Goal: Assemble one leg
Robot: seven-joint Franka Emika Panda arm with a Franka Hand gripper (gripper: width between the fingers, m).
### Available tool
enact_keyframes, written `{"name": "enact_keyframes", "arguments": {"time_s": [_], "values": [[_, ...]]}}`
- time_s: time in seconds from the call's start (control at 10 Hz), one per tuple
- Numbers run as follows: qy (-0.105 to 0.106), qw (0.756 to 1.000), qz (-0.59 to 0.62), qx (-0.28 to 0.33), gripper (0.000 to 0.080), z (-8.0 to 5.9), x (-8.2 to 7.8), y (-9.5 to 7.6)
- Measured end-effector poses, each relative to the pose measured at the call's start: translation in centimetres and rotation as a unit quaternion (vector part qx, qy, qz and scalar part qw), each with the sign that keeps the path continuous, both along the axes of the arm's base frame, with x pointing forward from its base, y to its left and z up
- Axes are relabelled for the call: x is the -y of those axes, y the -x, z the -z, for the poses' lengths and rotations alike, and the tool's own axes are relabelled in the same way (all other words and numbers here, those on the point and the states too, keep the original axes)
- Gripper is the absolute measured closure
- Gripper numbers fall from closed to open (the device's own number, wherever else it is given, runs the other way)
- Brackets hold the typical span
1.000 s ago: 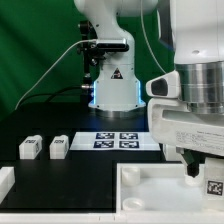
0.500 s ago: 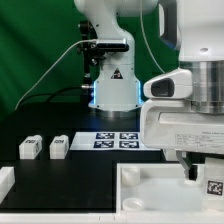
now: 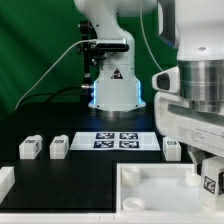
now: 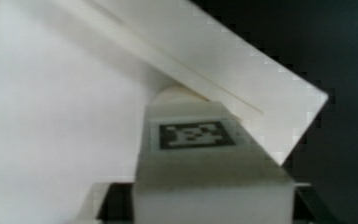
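My gripper (image 3: 208, 178) is at the exterior view's right, close to the camera, shut on a white leg (image 3: 210, 184) with its black-and-white tag facing out. It holds the leg over the right part of the large white square panel (image 3: 150, 190). In the wrist view the leg (image 4: 197, 150) runs out from between the jaws of the gripper (image 4: 197, 205), tag up, with its far end at the panel's corner (image 4: 247, 80). Whether the leg touches the panel I cannot tell. Two more legs (image 3: 30, 147) (image 3: 59, 146) lie at the left, and a third (image 3: 172, 150) lies right of the marker board.
The marker board (image 3: 120, 139) lies in front of the robot's base (image 3: 112, 90). A white part (image 3: 5, 180) sits at the lower left edge. The table is black, with a green backdrop behind.
My gripper has turned in place and closed on the leg. This uncovers the leg lying right of the marker board.
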State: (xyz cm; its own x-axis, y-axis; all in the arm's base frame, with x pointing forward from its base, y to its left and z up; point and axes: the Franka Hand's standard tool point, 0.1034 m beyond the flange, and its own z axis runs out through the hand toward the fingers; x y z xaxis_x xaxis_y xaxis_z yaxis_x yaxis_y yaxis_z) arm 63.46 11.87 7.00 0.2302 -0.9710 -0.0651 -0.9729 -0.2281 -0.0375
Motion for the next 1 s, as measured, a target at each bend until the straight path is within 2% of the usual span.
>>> {"name": "enact_keyframes", "arguments": {"time_s": [0.1, 0.2, 0.4, 0.7, 0.9, 1.0], "values": [[-0.016, 0.991, 0.136, -0.009, 0.0503, 0.2, -0.23, -0.05], [-0.028, 0.974, 0.223, -0.015, 0.0503, 0.17, -0.12, -0.14], [-0.027, 0.957, 0.289, -0.025, 0.0503, 0.22, 0.07, 0.04], [-0.027, 0.958, 0.284, -0.027, 0.0503, 0.29, 0.03, 0.16], [-0.026, 0.979, 0.202, -0.012, 0.0254, 0.6, -0.44, 0.32], [-0.025, 0.986, 0.163, -0.008, 0.0182, 0.6, -0.61, 0.37]]}}
